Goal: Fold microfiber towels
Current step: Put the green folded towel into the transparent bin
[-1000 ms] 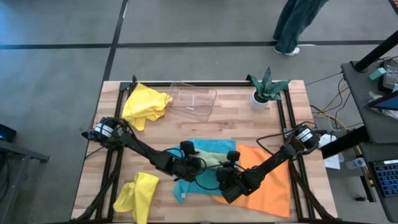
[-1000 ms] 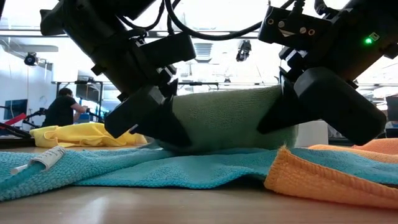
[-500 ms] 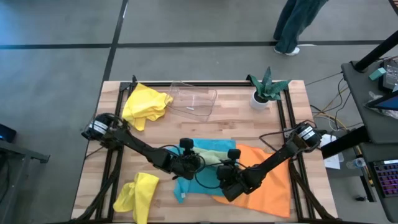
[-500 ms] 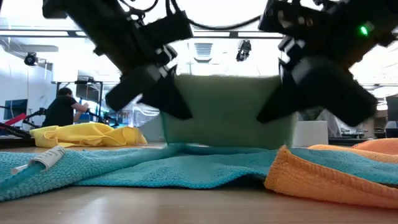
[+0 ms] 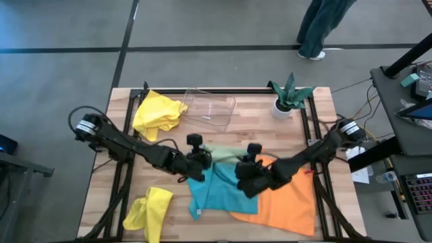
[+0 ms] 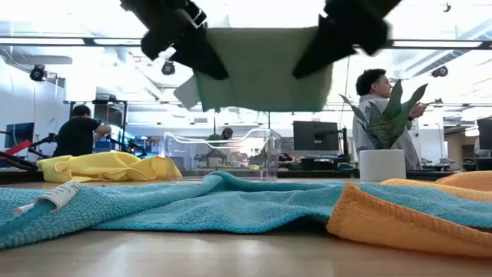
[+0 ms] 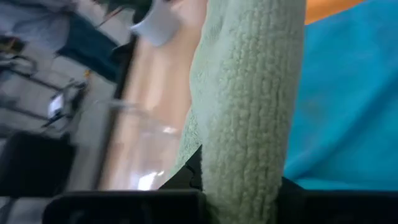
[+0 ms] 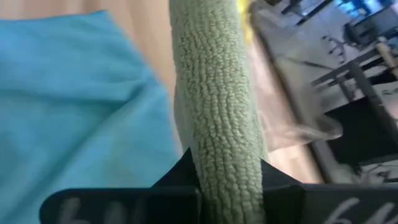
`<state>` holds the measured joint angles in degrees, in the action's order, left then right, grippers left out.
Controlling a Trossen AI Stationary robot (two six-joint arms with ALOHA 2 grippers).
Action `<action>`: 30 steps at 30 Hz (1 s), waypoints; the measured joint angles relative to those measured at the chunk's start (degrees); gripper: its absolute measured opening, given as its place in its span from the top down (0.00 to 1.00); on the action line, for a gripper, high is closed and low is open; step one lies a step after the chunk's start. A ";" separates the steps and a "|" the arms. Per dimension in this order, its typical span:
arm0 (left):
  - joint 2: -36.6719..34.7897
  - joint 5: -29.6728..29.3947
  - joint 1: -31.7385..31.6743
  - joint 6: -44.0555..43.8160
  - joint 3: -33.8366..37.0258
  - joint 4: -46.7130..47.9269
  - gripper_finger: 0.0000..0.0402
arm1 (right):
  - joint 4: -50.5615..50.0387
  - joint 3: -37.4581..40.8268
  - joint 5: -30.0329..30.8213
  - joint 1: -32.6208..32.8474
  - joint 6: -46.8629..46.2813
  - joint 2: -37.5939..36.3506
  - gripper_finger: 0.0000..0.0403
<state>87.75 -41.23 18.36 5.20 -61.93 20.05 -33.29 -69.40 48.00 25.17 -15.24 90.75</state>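
so both arms have the sage green towel (image 6: 265,69) up in the air over the middle of the desk (image 5: 223,115), left end effector (image 5: 198,156) clamped on one top corner and right end effector (image 5: 248,167) clamped on the other, with the cloth hanging between them like a little banner, clear of everything below. the wrist views show the green pile pinched right between each arm's own fingers, so both grips look solid. under it the turquoise towel (image 5: 219,192) lies spread out, with its right edge overlapping the orange towel (image 5: 290,202). one yellow towel (image 5: 158,113) is bunched at the back left by the clear plastic tray (image 5: 212,109), and the other yellow towel (image 5: 148,210) sits crumpled at the front left corner. my take on doing this step well: keep the two corners level and the top edge taut so the hanging edge drops straight, then lay it down so the bottom edge lands first and the fold comes out square. the catch is room. the middle is taken by turquoise and orange, so the green one lands on top of them unless it's carried to bare wood, and the best open patch i see is the strip between the tray and the potted plant (image 5: 289,98). watch the plant and the tray rim when swinging back there.
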 joint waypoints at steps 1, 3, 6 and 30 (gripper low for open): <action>-0.86 -0.73 -0.80 0.99 0.00 1.16 0.98 | 0.47 -0.21 -0.04 -1.37 2.10 -0.66 0.95; -2.26 -1.48 -3.07 3.93 0.02 2.57 0.98 | 1.69 -0.34 -0.13 -4.34 6.72 -1.85 0.95; -3.40 -1.58 -7.41 11.11 0.02 4.01 0.98 | 5.47 -0.41 -1.36 -9.37 15.14 -3.49 0.95; -3.50 15.74 -42.34 39.31 2.79 -7.19 0.99 | 25.87 -0.70 -33.55 -44.26 36.93 5.63 0.96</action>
<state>84.26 -25.49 -23.99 44.51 -59.14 12.85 -7.42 -70.09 14.45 -19.09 21.69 96.38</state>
